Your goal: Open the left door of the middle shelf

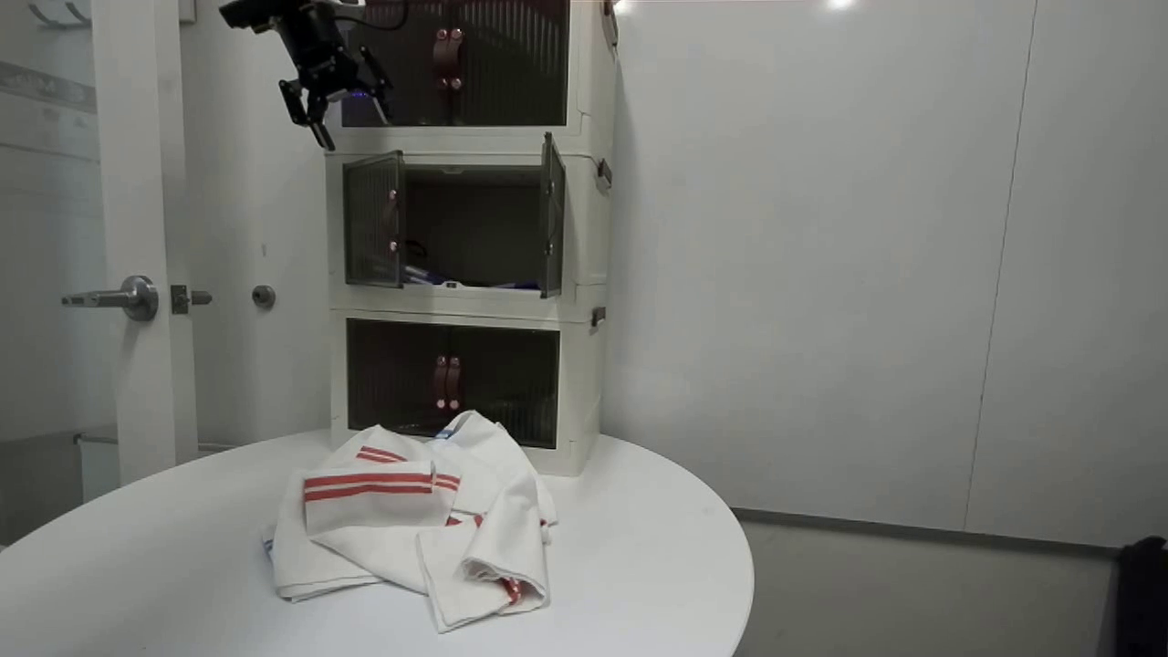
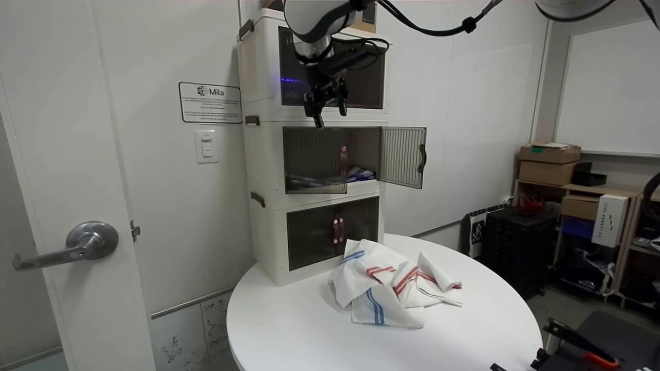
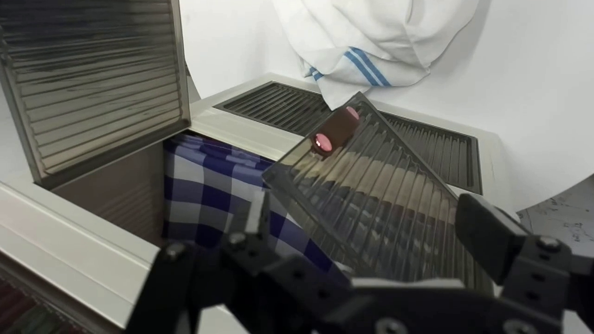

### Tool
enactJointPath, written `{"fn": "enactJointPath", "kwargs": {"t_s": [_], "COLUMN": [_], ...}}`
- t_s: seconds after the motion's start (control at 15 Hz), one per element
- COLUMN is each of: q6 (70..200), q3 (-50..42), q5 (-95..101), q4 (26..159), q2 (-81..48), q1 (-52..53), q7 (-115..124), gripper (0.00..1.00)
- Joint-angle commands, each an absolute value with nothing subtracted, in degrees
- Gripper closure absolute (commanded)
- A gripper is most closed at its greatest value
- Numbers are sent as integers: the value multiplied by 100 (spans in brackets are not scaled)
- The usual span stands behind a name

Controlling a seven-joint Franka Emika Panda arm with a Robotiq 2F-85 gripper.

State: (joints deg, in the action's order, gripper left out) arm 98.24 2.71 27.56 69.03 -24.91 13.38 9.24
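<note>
Before a white wall [image 1: 821, 274], a round worktop [image 2: 289, 330] is topped by a cabinet [image 2: 264, 221]. In the middle shelf [image 1: 474, 224], checked cloth [image 3: 199, 195] is held; below, in front, striped towels [image 1: 392, 538] are heaped. At the shelf's left edge, the dark, ribbed left door [image 2: 312, 159] is swung partly open. Above it, the end effector [image 2: 330, 117] is held with jaws spread.

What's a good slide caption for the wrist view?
Middle shelf: left door partly open, right door wide open, checkered cloth inside, jaws spread in the foreground.

Middle shelf [image 1: 474, 224], left door [image 1: 372, 221] open, 2 fingers [image 1: 321, 134] spread above
</note>
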Motion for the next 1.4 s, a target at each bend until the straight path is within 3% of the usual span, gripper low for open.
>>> {"fn": "enactJointPath", "kwargs": {"t_s": [0.0, 1.33], "q6": [9654, 9716], "q3": [212, 21], "q5": [2836, 2790], "q4": [6421, 6148], "q2": [-2813, -3376], "q1": [1390, 1207], "q7": [1050, 832], "gripper": [0, 0]}}
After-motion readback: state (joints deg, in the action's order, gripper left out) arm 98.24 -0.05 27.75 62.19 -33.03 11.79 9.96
